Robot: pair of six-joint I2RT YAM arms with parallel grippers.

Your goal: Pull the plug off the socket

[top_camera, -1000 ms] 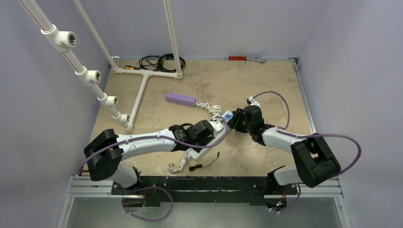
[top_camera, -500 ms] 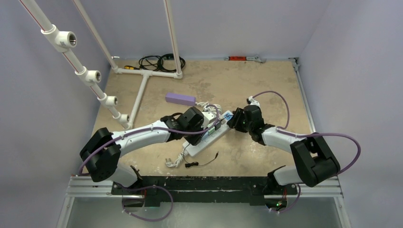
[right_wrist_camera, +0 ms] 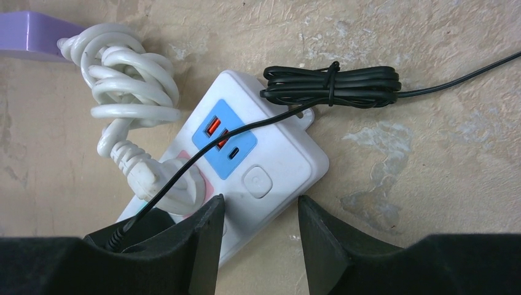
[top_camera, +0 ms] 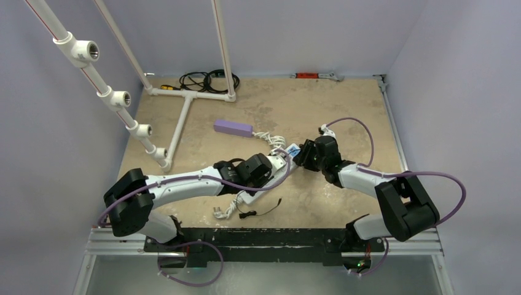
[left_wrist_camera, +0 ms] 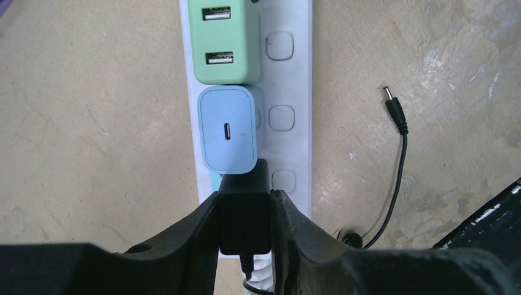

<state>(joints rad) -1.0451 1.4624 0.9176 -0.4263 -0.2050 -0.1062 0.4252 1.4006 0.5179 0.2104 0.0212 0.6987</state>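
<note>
Swung back rightward, left jaws (left_wrist_camera: 246, 215) pinch the black plug (left_wrist_camera: 244, 212) hidden overhead; right jaws (right_wrist_camera: 261, 227) half-open astride the socket (right_wrist_camera: 270, 166).

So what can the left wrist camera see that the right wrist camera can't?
Only the left wrist view shows the left tool shut on a black plug, a blue charger, a green charger and a loose black wire tip. Only the right wrist view shows the bundled white cord, a black cable bundle and the right tool around the strip's end. Both show the white strip on the table.
</note>
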